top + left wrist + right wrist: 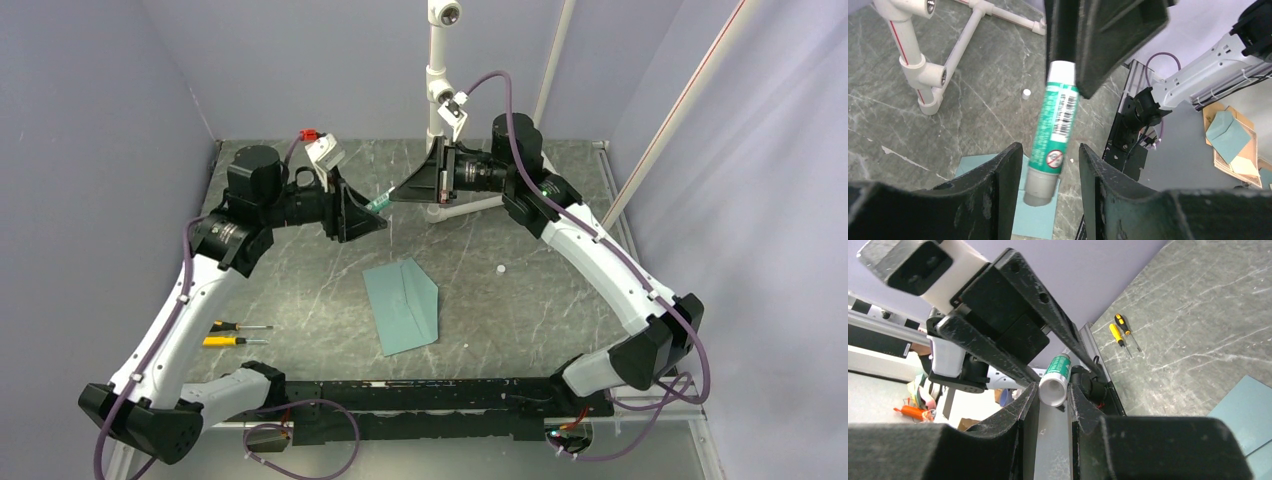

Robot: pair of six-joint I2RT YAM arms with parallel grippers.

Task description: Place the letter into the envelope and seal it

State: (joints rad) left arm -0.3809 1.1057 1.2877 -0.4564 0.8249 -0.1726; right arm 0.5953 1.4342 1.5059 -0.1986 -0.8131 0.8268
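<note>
Two claws meet at the green glue stick (1054, 135) above the surface (540, 300), the right claw (1054, 392) clamped on its white end, the left claw (1050, 175) open around its grey end, probably to uncap it for sealing the teal envelope (402, 305) lying flat below.

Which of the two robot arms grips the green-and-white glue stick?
The right arm: its jaws pinch the green glue stick by its white end. The left arm has its jaws apart around the other end.
</note>
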